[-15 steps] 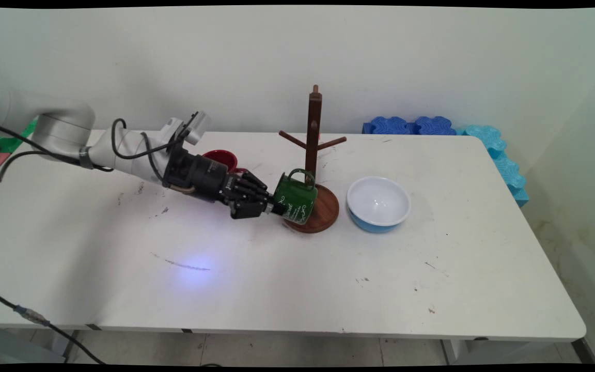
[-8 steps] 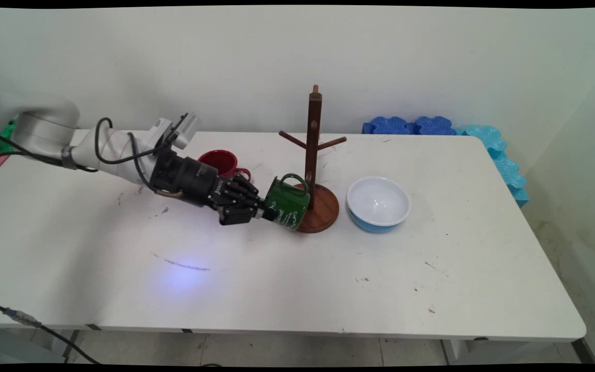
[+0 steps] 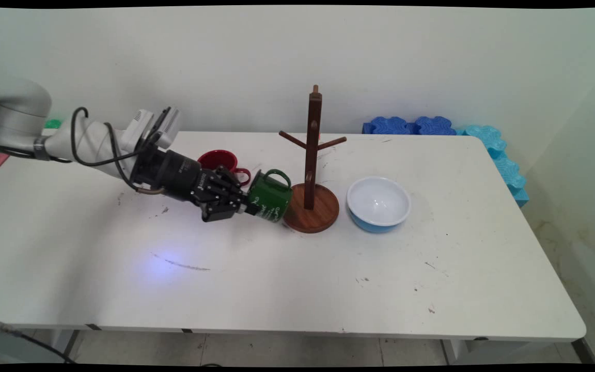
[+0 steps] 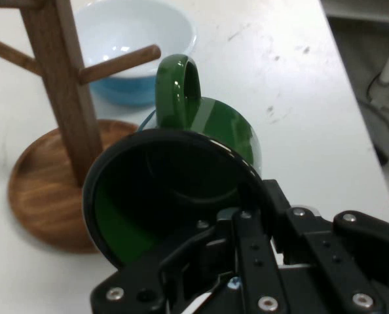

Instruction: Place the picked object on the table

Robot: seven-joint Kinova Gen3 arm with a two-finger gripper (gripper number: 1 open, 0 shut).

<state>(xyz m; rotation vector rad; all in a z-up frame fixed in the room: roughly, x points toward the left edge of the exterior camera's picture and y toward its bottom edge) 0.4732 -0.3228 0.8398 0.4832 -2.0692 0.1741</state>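
Green mug (image 3: 269, 195) rides clamped by its rim in the gripper (image 3: 246, 207), tipped sideways, handle up, just short of the wooden rack (image 3: 311, 170); a red mug (image 3: 219, 161) sits behind the hand. Hand view: the mug (image 4: 181, 190) is empty, mouth facing back, rack (image 4: 60, 111) beyond, then a bowl (image 4: 139, 55), also empty.

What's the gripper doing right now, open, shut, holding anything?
Gripper: shut on the green mug at its rim, mug tipped on its side, just left of the wooden mug tree.
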